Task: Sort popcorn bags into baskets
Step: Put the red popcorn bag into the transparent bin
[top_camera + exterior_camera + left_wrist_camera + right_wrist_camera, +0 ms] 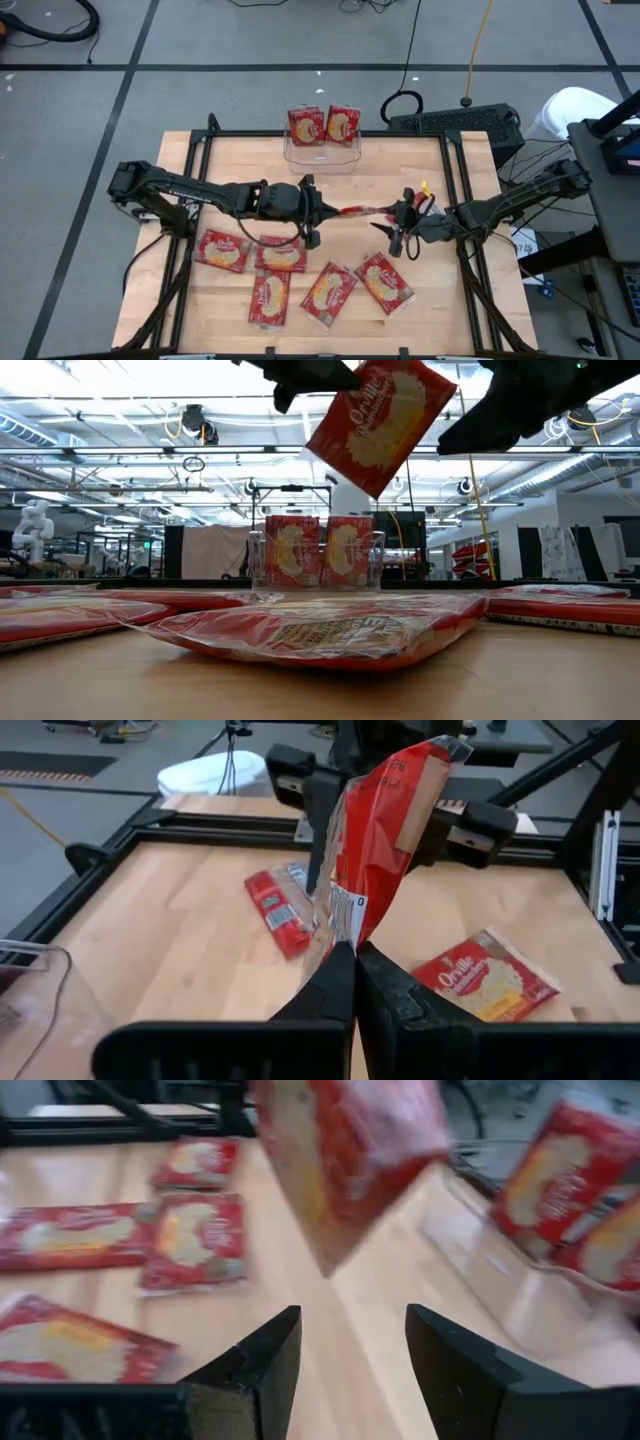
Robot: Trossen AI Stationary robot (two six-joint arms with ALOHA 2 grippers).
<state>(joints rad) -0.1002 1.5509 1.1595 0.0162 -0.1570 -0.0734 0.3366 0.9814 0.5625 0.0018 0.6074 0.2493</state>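
Observation:
My left gripper (322, 212) is shut on one red popcorn bag (355, 210) and holds it in the air over the table's middle. In the low view this bag (380, 420) hangs tilted, one corner down. My right gripper (398, 228) is open just past the bag's free end, and in the right wrist view the bag (350, 1150) is ahead of its spread fingers (440, 1360), apart from them. The clear basket (322, 160) at the far edge holds two bags (306, 125) standing upright. Several more bags (280, 255) lie flat on the near half. My left gripper pinches the bag's edge (345, 925) between its two fingers (330, 990), coming level from the table's left. The bag is lifted clear, standing on edge and stretching away from the fingers toward the right arm.
Flat bags lie at near left (222, 250), near centre (330, 292) and near right (385, 282). A black frame rail (455, 200) runs along the table's sides. Bare wood shows between the basket and the grippers. A large black case sits beyond the far right corner.

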